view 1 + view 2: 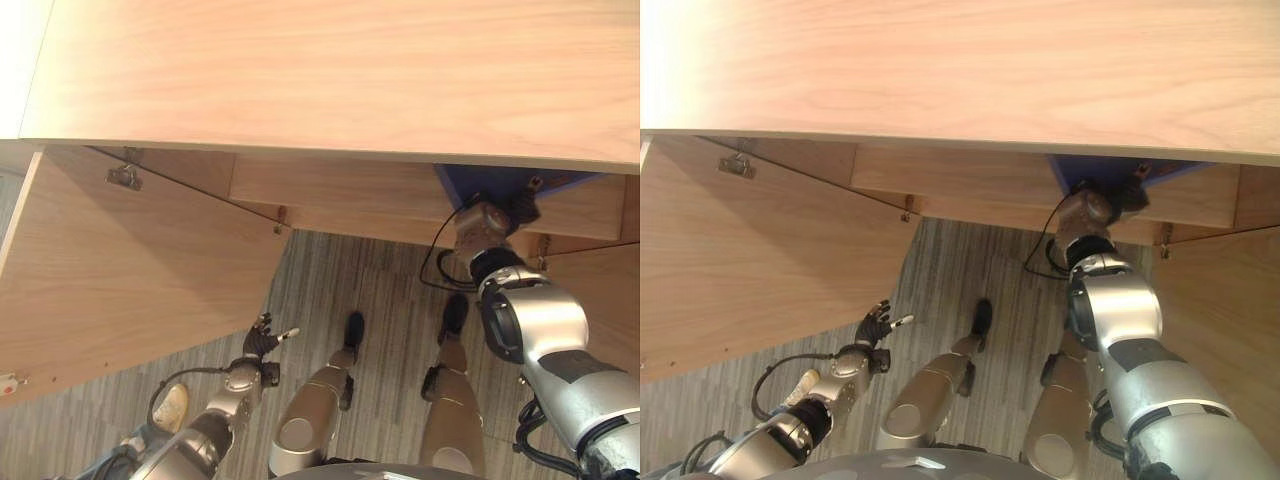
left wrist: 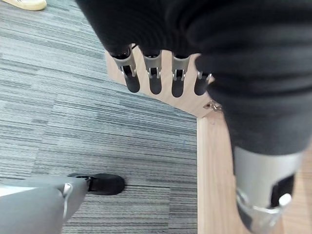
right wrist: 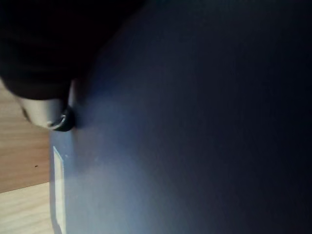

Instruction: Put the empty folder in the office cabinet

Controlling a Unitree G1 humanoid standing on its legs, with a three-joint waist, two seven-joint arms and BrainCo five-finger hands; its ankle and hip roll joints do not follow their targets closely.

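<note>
Folder (image 1: 470,178) sits inside cabinet (image 1: 330,70), under its top. Right hand (image 1: 484,230) reaches in against it; fingers hidden, grip unclear. Left hand (image 1: 262,340) idle, fingers straight. Folder probably light, stiff, slick; best held by its spine.

A grey striped carpet floor (image 1: 330,280) stretches out below, its pile running in fine parallel bands of light and dark grey. A light tan shoe with a pale sole (image 1: 171,407) rests on that floor, well off to the left side of it; its toe (image 2: 24,4) also shows at the edge of the left wrist view, lying flat on the same striped carpet. Whose shoe it is cannot be told.
</note>
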